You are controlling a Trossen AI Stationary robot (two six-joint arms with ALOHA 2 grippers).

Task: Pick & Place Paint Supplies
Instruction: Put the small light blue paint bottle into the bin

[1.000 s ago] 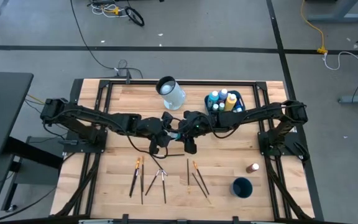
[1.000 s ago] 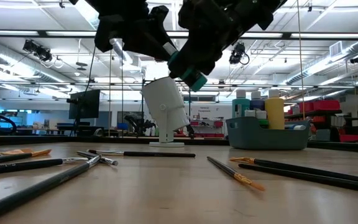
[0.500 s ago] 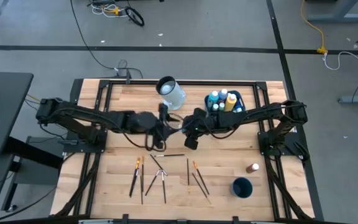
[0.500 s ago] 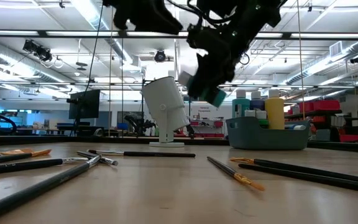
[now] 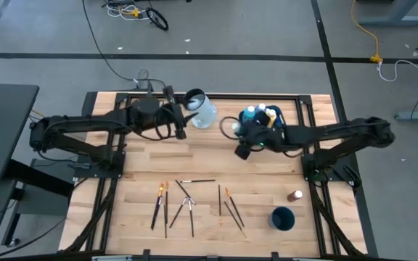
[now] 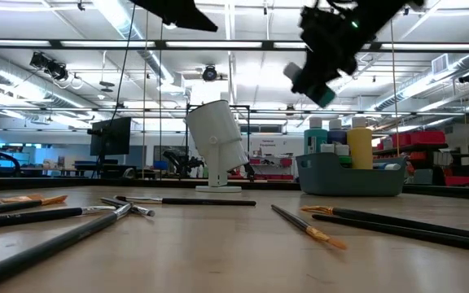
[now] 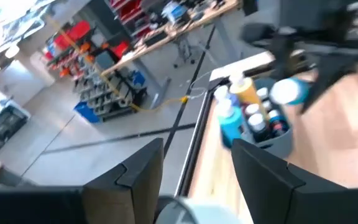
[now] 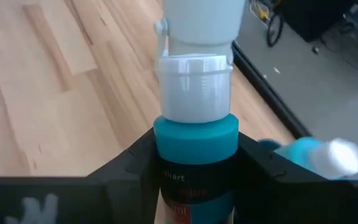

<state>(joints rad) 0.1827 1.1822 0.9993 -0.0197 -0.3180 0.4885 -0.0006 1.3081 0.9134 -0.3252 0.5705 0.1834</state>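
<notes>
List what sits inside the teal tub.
The teal tub holds white-capped paint bottles: blue, teal and one yellow. The right gripper covers its near side, so lower contents stay hidden.

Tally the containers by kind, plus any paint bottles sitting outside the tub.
Tub: 1
Dark blue cup: 1
Jug: 1
Bottles outside the tub: 2 (brown bottle on the table, teal bottle in the right claw)
Total: 5

One jug [image 5: 200, 107], one tub [image 5: 281, 119], one cup [image 5: 283, 218], one loose brown bottle [image 5: 294, 196], roughly eight brushes [image 5: 191, 206], two end effectors.
</notes>
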